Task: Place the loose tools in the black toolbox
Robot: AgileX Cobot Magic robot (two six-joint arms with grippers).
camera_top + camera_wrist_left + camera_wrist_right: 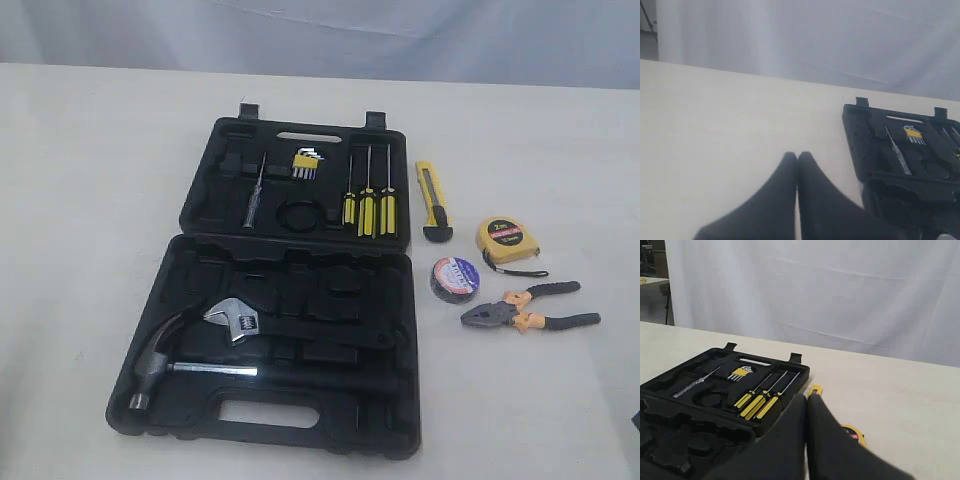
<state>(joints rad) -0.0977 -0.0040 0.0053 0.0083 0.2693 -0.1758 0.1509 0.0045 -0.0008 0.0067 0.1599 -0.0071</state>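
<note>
The black toolbox (200,400) lies open on the table, lid half at the back. To its right lie the loose tools: a yellow-black utility knife (433,202), a yellow tape measure (507,240), a black tape roll (455,279) with a blue-white label, and pliers (530,311) with orange-black handles. Only a dark bit of my right arm shows in the exterior view, at the lower right edge. My left gripper (797,156) is shut and empty over bare table left of the toolbox (855,150). My right gripper (807,398) is shut and empty, pointing past the box's right edge; the knife tip (815,389) and tape measure (854,432) peek out past its fingers.
In the lid sit three yellow-handled screwdrivers (368,208), a hex key set (306,164) and a thin tester (254,195). The base holds a steel hammer (175,365) and an adjustable wrench (236,320). A white curtain hangs behind the table.
</note>
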